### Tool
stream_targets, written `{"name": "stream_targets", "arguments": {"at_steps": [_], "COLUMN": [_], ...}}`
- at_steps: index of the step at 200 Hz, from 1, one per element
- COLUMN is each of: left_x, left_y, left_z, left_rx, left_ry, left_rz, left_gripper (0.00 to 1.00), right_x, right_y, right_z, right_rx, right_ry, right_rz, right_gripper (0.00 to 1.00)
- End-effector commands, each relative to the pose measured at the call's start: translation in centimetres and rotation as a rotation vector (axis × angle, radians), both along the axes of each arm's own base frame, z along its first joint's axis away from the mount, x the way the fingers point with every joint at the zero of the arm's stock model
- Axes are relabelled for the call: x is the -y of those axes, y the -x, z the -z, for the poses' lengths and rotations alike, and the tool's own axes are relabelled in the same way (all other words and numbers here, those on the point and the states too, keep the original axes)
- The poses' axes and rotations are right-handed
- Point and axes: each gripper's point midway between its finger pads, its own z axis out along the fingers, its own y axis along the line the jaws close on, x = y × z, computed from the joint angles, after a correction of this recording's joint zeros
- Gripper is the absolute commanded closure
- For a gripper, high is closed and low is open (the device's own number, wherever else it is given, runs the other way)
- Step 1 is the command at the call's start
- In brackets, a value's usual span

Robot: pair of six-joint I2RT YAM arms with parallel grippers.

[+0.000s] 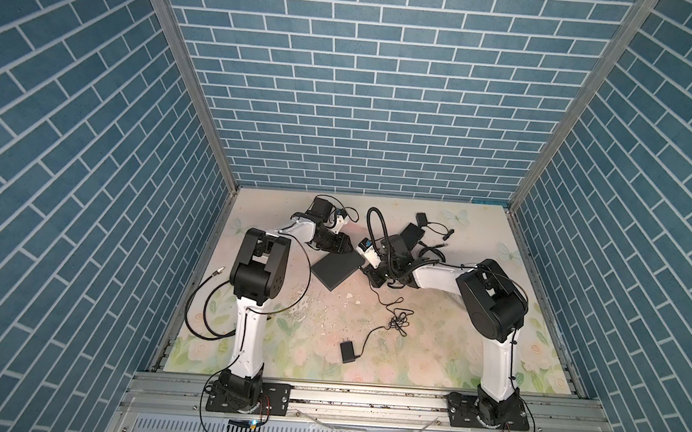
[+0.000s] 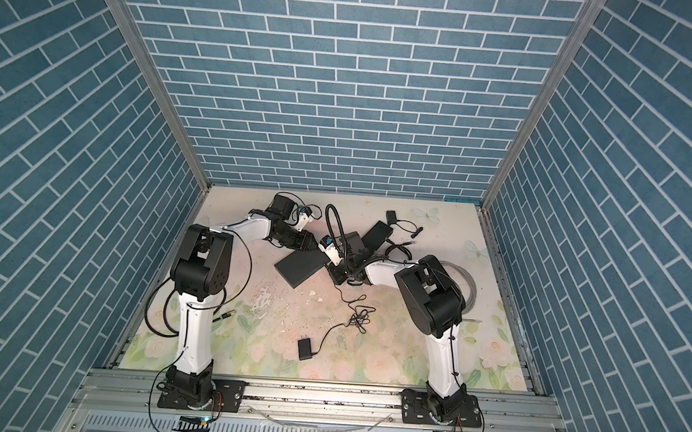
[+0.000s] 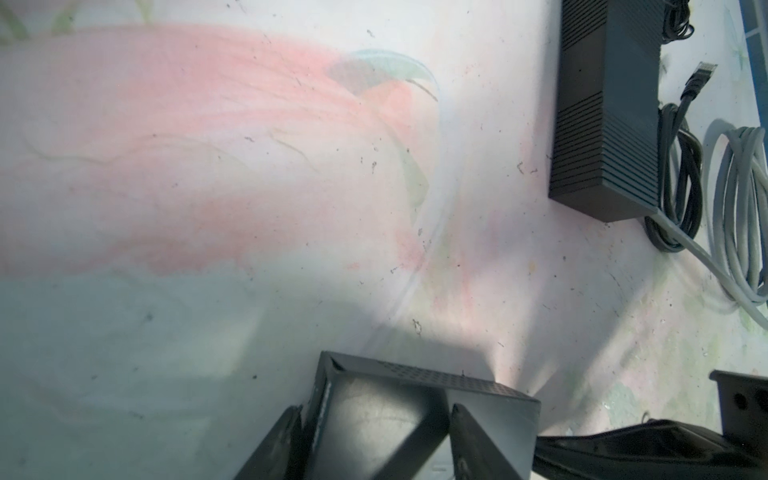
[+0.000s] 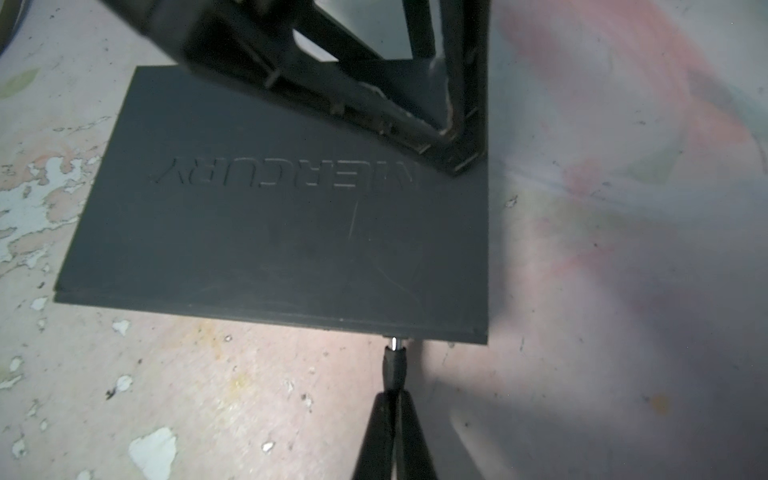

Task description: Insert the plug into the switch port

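Left of the switch [image 1: 337,268], the left arm [image 1: 253,302] rises from the front rail, bends at the elbow and reaches inward and down to the switch's far corner. In the left wrist view its hand [image 3: 376,411] straddles that corner, a finger [image 3: 274,444] on each side, closing on the switch, though the lower edge of the view cuts both fingers off.

The switch lies flat on the flowered counter [image 1: 408,367], turned at an angle, with the raised name MERCURY on its lid.

Right of the switch, the right arm [image 1: 495,319] leans in low with its forearm nearly level. Its hand [image 4: 395,392] is pressed together on the black plug [image 4: 394,365]. The plug's metal tip meets the switch's side edge near a corner. The port itself is too dark to make out, so I cannot tell how deep the tip sits.

Nearer the rail than the switch, the plug's thin cord [image 1: 397,320] tangles and runs to a black adapter [image 1: 347,352]. Beyond the switch lies a second black box [image 3: 606,108], partly hidden by the right arm in both top views.
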Motion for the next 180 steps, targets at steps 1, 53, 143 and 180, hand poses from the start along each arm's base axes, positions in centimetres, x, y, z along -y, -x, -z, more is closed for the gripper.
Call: {"name": "stream_targets", "arguments": {"at_steps": [1, 53, 143, 180], "left_x": [7.8, 8.6, 9.1, 9.2], "left_y": [13.2, 14.5, 15.6, 15.7], "left_z": [1.3, 1.2, 1.4, 1.2], "left_rx": [-0.427, -0.442, -0.473, -0.473], "left_ry": [0.169, 0.192, 0.233, 0.246], "left_rz": [0.210, 0.248, 0.242, 0.240], "left_gripper": [0.44, 0.45, 0.46, 0.47], "right_x": [-5.0, -5.6, -6.3, -7.0], "right_y": [-4.2, -5.0, -6.7, -7.5], "right_z": [-8.1, -8.3, -10.6, -11.1], "right_rx": [0.279, 0.291, 0.351, 0.356], "right_ry": [-0.292, -0.303, -0.341, -0.366], "right_rz": [0.014, 0.020, 0.067, 0.089], "right_gripper": [1.00, 1.00, 1.00, 1.00]}}
